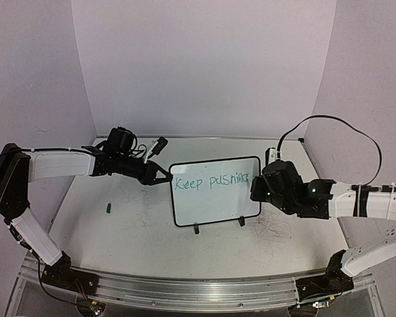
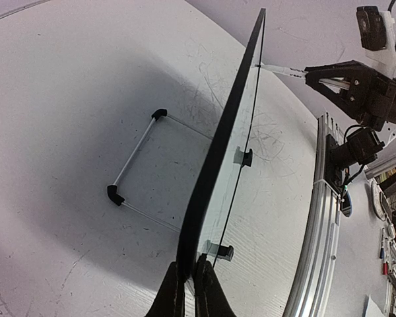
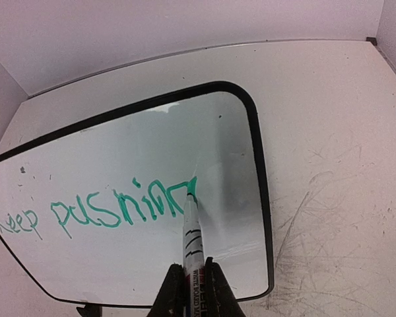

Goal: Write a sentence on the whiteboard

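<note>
– Near the middle of the table [image 1: 119,231], why does the whiteboard [image 1: 214,206] stand almost upright instead of lying flat?

– It rests on its 2 black feet [image 1: 196,229] and a wire prop [image 2: 135,158] behind it. Its face is turned toward the arms, so the right arm can reach the writing side.

– And the left gripper [image 2: 188,290]?

– Its fingers are pinched on the board's left rim, 1 on each face. I judge that to be bracing: a light board on small feet would slide or tip back under the pen's pressure.

– What about the right gripper [image 3: 193,290]?

– It is closed around the barrel of a marker [image 3: 190,228]. The marker points away from the wrist, with its green tip touching the board's face near the right rim.

– How far along is the sentence [image 3: 112,210]?

– 2 green words run across the upper half: "Keep", then "pushin" with an unfinished last letter at the tip. They fill 1 line almost to the right rim. Anything further would need a 2nd line in the bare lower half.

– Something small and green lies on the table, well left of the board.

– Likely the marker's cap [image 1: 108,208], set out of the way, though it is too small to be sure.
</note>
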Tool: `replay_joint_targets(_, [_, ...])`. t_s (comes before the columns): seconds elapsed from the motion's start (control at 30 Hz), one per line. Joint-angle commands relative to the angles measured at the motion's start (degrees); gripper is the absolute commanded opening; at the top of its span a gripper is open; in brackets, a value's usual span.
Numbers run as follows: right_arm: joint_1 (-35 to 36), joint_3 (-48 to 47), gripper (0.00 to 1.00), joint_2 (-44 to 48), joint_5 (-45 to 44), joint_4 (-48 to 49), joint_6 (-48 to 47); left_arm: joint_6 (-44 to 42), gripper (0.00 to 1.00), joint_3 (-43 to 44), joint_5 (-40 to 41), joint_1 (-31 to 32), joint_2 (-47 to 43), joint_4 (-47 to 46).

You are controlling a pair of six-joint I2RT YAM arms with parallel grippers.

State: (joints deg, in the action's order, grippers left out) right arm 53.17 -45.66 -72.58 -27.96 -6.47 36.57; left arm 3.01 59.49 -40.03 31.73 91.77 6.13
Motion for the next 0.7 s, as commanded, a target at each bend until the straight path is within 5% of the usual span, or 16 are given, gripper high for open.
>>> replay_joint_targets(0.0, [-0.3,1.3,0.00,1.0,0.4,-1.7,1.2,-1.7,0.00,0.8,2.6,-0.2,-1.7,0.4])
replay_joint_targets(0.67, [1.8,2.6,0.00,-0.4,2.0,-2.5,3.7,-1.6,0.00,0.8,2.5,-0.3,-1.6,0.4])
